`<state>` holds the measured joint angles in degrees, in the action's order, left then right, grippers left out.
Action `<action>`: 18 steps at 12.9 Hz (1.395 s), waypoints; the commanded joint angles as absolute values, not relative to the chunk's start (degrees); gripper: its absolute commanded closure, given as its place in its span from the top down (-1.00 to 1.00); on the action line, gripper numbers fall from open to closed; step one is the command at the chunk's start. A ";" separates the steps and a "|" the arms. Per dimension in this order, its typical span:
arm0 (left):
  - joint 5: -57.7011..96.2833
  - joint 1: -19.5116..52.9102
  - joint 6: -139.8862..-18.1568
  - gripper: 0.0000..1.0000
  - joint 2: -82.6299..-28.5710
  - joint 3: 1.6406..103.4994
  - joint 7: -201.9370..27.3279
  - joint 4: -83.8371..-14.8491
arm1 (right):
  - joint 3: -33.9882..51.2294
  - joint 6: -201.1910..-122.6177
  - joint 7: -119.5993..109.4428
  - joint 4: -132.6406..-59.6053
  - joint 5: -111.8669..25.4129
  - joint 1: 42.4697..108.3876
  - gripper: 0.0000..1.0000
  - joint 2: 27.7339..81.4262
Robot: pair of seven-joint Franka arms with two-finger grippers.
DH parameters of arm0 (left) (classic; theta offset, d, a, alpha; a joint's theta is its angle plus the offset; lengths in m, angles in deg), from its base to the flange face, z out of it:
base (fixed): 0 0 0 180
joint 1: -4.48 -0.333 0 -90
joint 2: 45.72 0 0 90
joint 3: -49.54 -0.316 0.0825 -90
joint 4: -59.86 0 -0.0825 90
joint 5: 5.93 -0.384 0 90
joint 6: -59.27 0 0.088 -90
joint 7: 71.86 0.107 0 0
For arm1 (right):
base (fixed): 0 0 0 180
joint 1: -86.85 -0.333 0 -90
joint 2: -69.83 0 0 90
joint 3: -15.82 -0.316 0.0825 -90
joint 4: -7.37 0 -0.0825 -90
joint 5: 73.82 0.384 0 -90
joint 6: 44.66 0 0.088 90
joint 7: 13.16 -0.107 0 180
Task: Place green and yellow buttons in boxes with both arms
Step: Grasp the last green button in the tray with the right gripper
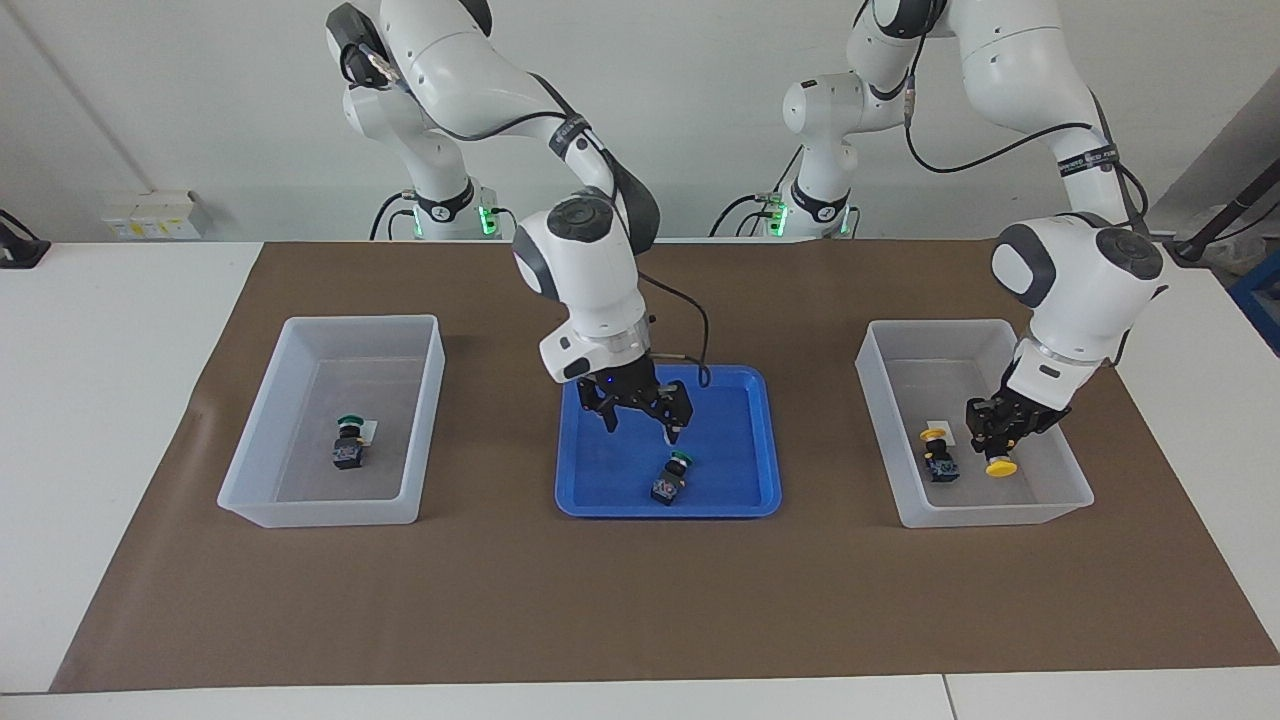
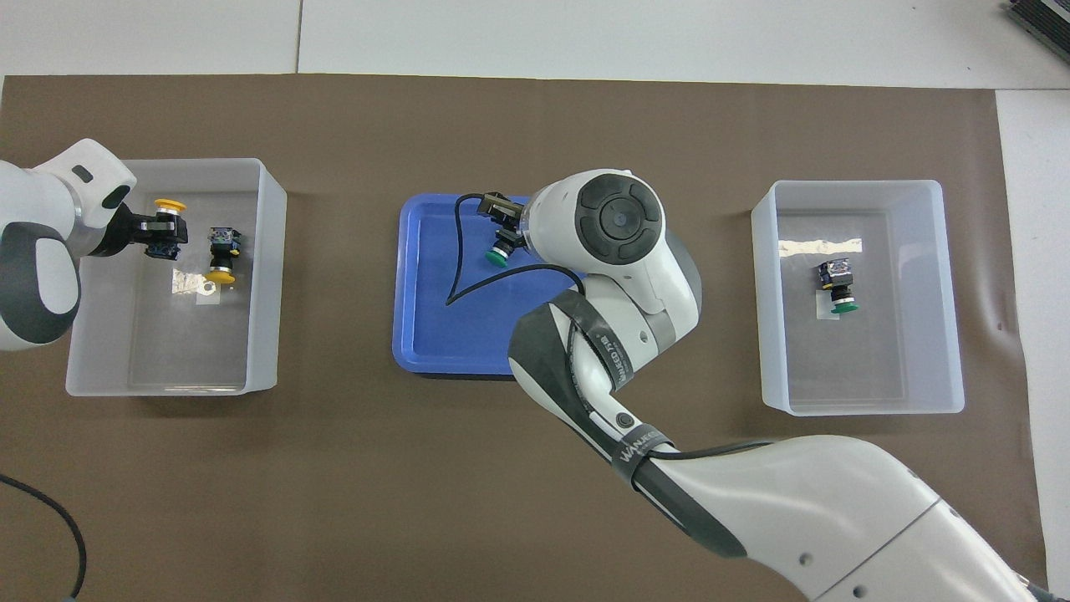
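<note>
Over the blue tray, the right gripper, fingers spread apart with nothing between them, just above the loose green button. Lying tilted in the tray, this one, cap toward the robots, not yet gripped. Low inside the box at the left arm's end, the left gripper, clenched on the held yellow button, cap pointing sideways; impossible to say whether touching the floor of the box or not. Just beside it, on the floor of the same box, the resting yellow button. In the box at the right arm's end, the stored green button, well apart from both grippers. Probably two risks from here. First, at the tray: closing on the round cap instead of the blocky body, and so squeezing the small part out sideways; or coming down with one finger on top of it and pressing it against the tray. Second, at the left arm's box: letting go too high, so bouncing or rolling on the mushroom cap, perhaps knocking the resting yellow button. Also possible when lifting out: catching the nearby wall of the light box and dragging it over the brown mat.
</note>
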<state>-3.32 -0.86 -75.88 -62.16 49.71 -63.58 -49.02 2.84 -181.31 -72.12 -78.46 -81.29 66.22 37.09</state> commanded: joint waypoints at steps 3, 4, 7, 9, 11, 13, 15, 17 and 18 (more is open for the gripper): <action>-3.56 -2.73 -82.04 -1.00 -63.90 50.07 -60.88 -51.85 | 2.64 -184.75 -74.51 -74.72 -86.37 64.70 1.00 30.81; -3.56 -2.72 -82.58 -1.00 -64.17 50.07 -60.96 -51.94 | 2.64 -185.45 -74.51 -74.90 -86.82 64.71 1.00 30.29; -3.56 -2.64 -85.30 -1.00 -64.35 50.07 -61.23 -53.69 | 2.64 -186.86 -73.90 -76.92 -86.91 64.44 0.99 30.37; -3.56 -2.55 -86.10 -0.92 -64.87 50.07 -61.23 -53.88 | 2.64 -188.96 -73.63 -78.58 -87.00 64.62 0.97 30.28; -3.56 -2.46 -86.01 -0.11 -64.88 50.07 -61.23 -53.79 | 2.64 -190.73 -73.46 -80.16 -87.00 64.27 0.73 30.37; -3.56 -1.85 -85.40 0.22 -64.88 50.07 -61.23 -53.26 | 2.55 -191.35 -72.32 -80.96 -87.09 64.70 0.59 30.37; -3.73 -1.67 -84.87 0.79 -64.96 50.07 -61.14 -52.56 | 2.64 -192.40 -72.05 -82.02 -87.09 64.71 0.23 30.46; -3.91 -0.97 -80.07 1.00 -64.96 50.07 -61.14 -48.80 | 2.55 -190.22 -71.96 -81.41 -87.00 64.71 -0.76 30.63; -3.91 -0.88 -75.25 1.00 -64.96 50.07 -61.14 -45.56 | 2.64 -187.33 -71.96 -80.53 -87.00 64.36 -1.00 30.98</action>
